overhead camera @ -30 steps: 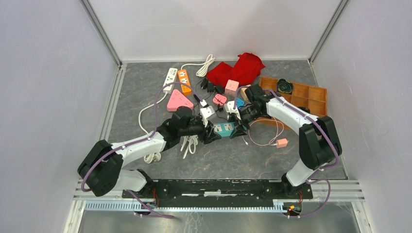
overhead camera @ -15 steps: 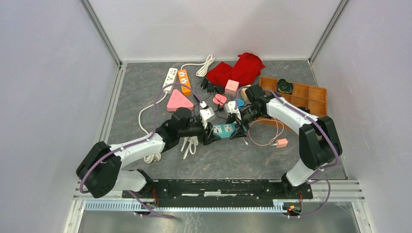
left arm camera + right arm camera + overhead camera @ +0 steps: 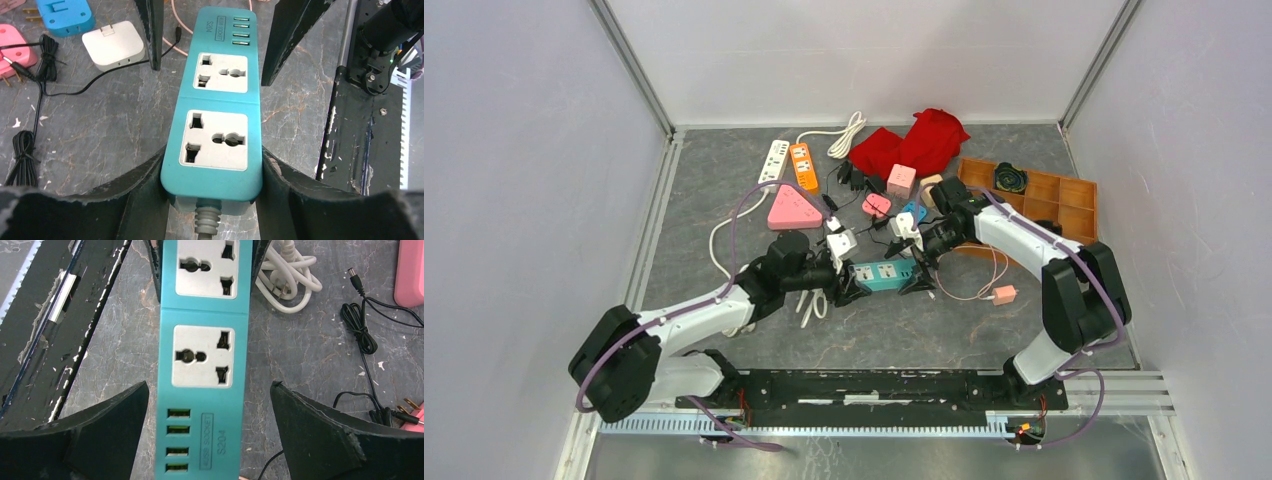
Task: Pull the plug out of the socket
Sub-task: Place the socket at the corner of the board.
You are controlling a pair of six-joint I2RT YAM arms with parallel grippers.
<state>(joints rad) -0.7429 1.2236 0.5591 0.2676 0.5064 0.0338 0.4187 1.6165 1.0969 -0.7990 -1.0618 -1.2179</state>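
Grey cord [image 3: 207, 222] cut off at frame edge, teal plastic power strip [image 3: 215, 107] held above grey table [image 3: 984, 330], L gripper [image 3: 212, 175] clamped on its cord end, R gripper [image 3: 205, 410] wide astride USB end, no contact, white square plug [image 3: 114, 45] loose beside.

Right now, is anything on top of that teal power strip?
Nothing: the teal power strip shows both sockets and four USB ports empty. Its underside faces away from every camera, so it is hidden.
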